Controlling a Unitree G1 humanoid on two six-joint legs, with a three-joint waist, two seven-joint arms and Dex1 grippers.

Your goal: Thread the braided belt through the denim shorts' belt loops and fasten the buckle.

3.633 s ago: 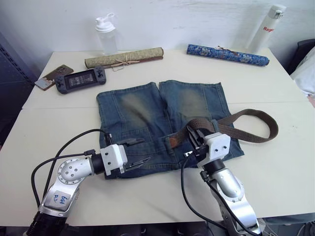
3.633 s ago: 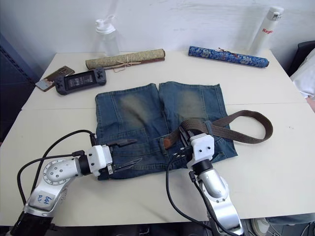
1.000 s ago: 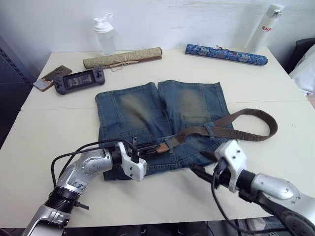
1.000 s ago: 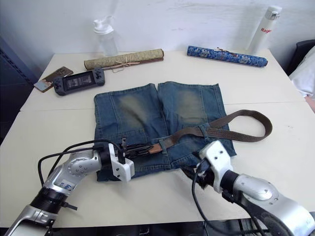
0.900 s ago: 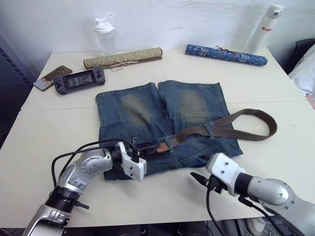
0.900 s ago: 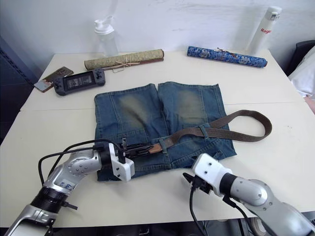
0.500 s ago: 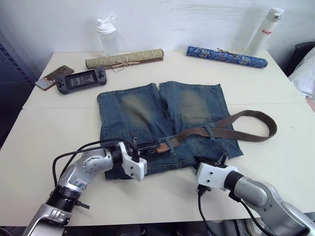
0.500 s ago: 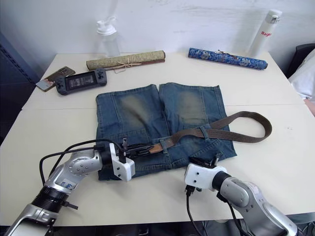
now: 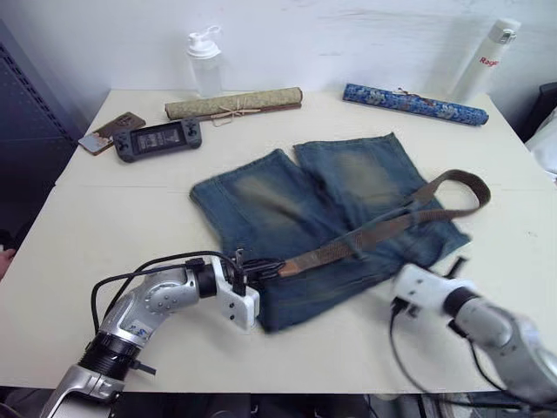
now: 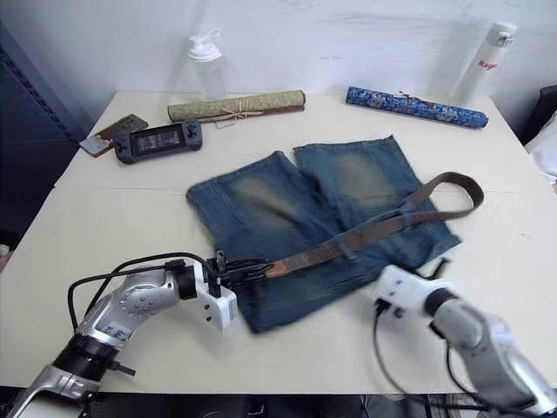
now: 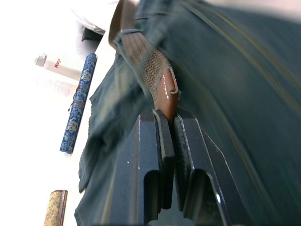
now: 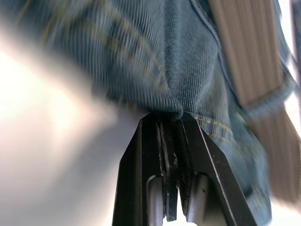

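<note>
The denim shorts (image 9: pixel 331 205) lie skewed on the table, waistband toward me. The braided belt (image 9: pixel 374 231) runs across the waist, passes under a belt loop (image 10: pixel 345 245) and curls back in a bend at the right. My left gripper (image 9: pixel 261 266) is shut on the belt's tan leather tip (image 11: pixel 167 92), at the left end of the waistband. My right gripper (image 10: pixel 439 261) is shut on the hem of the shorts (image 12: pixel 141 56) at their right corner, beside the belt (image 12: pixel 244 52). The buckle is hidden.
Along the far edge stand a clear bottle (image 9: pixel 205 61), a rolled tan mat (image 9: pixel 233 102), a rolled blue patterned tube (image 9: pixel 414 104) and a white flask (image 9: pixel 487 59). A handheld game console (image 9: pixel 157 139) and a phone (image 9: pixel 109 131) lie at the far left.
My right gripper has swung from the belt to the shorts' right corner and closed on the denim. The shorts now lie skewed. The camera has shifted too.
</note>
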